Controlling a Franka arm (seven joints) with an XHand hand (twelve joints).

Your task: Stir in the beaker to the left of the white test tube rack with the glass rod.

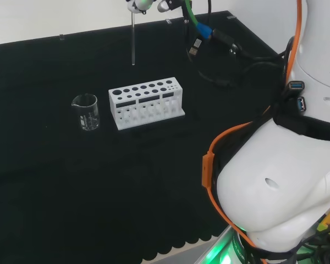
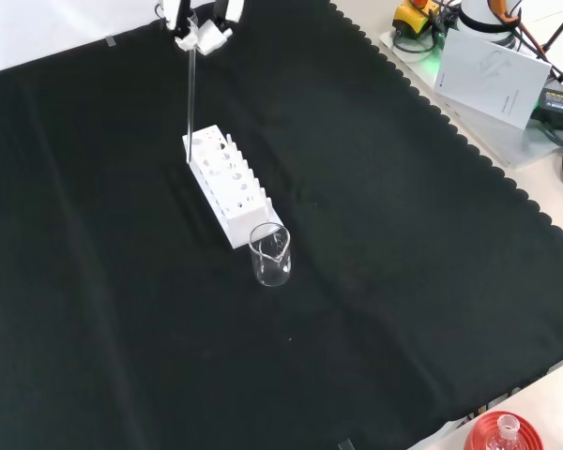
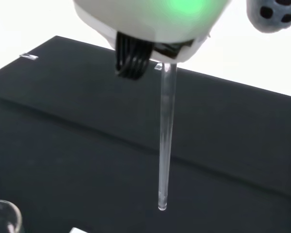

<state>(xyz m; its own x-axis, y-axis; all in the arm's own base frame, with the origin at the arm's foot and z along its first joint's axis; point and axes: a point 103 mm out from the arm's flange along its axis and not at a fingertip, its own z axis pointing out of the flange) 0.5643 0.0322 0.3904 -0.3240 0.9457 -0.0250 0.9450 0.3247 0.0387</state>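
In the front view, a red ribbed stand [image 2: 503, 438] with a flask on it is seen nearest the camera, at the lower right edge beyond the cloth. On the black cloth of the table [image 2: 403, 281], a clear glass beaker [image 2: 271, 254] is seen upright just beside the near end of the white test tube rack [image 2: 227, 185]; whether the two touch cannot be told. In the head view, the beaker [image 1: 86, 111] is placed to the left of the rack [image 1: 146, 102], with a small gap of cloth between them, and its spout is turned to the left. Nothing can be made out inside it.

The glass rod [image 2: 190, 108] is held upright by the robot hand [image 2: 199, 30] at the top of the front view, where the fingers are curled round the rod's upper end. The lower tip of the rod is lined up with the far end of the rack in that view. In the head view, the rod [image 1: 133, 38] is seen hanging in the air beyond the rack, well apart from the beaker, with the robot hand [image 1: 146, 4] at the top edge.

In the wrist view, the rod [image 3: 166, 141] is shown pointing down from the robot hand [image 3: 150, 19] toward the cloth, its tip clear of the surface, and the rim of the beaker [image 3: 4, 219] is caught at a corner.
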